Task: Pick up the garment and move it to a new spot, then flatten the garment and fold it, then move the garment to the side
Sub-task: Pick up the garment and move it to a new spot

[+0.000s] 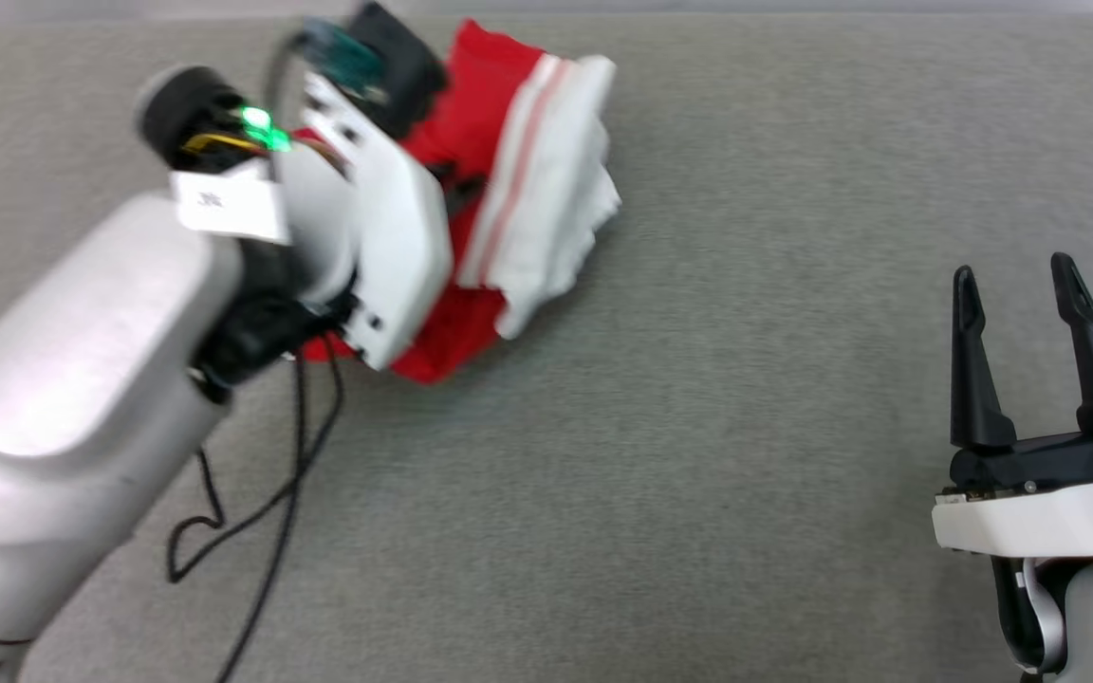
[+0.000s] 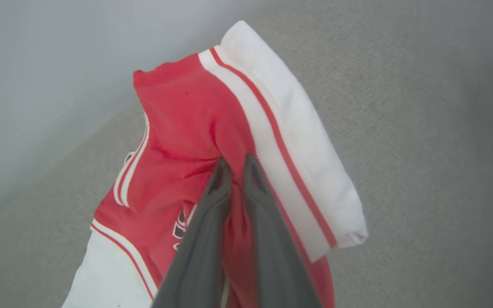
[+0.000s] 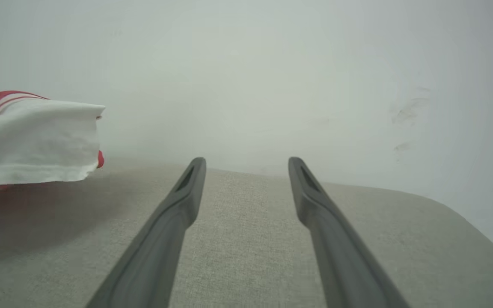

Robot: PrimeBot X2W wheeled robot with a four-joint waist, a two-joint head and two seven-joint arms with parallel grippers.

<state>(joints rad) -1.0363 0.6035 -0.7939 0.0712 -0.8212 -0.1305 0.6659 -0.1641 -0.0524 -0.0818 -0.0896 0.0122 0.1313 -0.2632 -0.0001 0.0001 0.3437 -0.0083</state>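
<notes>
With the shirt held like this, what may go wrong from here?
The left gripper pinches just a small fold of the garment, so it may slip out. The garment is bunched, and the right gripper stands open, apart from it, so it may land crumpled. The black cable under the left arm could snag it.

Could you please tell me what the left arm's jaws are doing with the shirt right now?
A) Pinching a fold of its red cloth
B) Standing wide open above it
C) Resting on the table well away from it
A: in the left wrist view the left gripper has its jaws shut on a bunched fold of the shirt's red cloth, next to the white striped sleeve.
</notes>
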